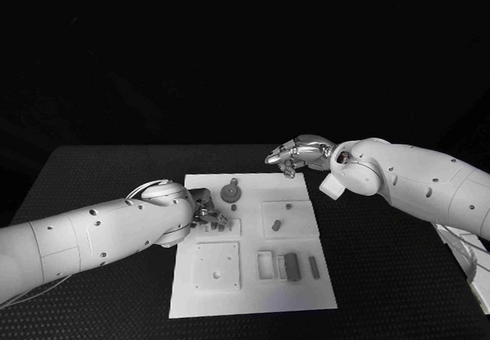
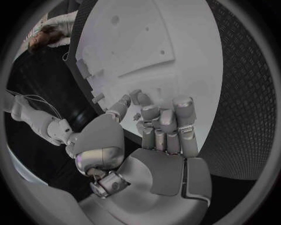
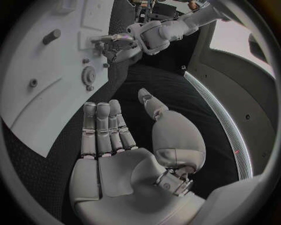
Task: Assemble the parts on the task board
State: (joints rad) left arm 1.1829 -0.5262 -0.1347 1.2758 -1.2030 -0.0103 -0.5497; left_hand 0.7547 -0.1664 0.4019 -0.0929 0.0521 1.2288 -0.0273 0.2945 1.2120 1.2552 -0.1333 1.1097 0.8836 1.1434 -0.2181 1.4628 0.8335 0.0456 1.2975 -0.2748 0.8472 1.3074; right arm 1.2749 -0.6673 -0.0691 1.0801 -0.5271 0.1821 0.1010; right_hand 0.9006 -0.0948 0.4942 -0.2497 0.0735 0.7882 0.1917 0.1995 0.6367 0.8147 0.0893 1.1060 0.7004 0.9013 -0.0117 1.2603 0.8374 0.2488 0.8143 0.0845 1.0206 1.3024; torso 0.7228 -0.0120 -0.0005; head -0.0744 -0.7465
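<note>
The parts [image 1: 292, 266] I can make out best are small grey pieces on the task board [image 1: 305, 294]: a few upright bars at the near right of the board, and a toothed wheel on a peg [image 1: 231, 191] toward the far edge. I judge them to be rigid, light moulded or machined pieces, probably smooth-sided and liable to slip or tip if pinched off-centre. They do not look fragile. I would take a bar across its two long flat faces, low and near the middle; the wheel by its rim or the stub above it.

The board is a flat white plate lying in the middle of the black tabletop [image 1: 114, 172], with raised square pads [image 1: 218, 264] on its near-left and centre-right areas.

Left robot hand [image 1: 208, 214]: down at the board's left edge, about midway along it, fingers curled over a small dark piece there. I cannot tell whether it is grasping that piece or only touching it; the left wrist view shows the fingertips [image 2: 151, 112] bunched against the white surface.

Right robot hand [image 1: 298, 155]: released, fingers apart, nothing in it. It hangs just beyond the board's far right corner, well apart from the bars and nearer the toothed wheel.
</note>
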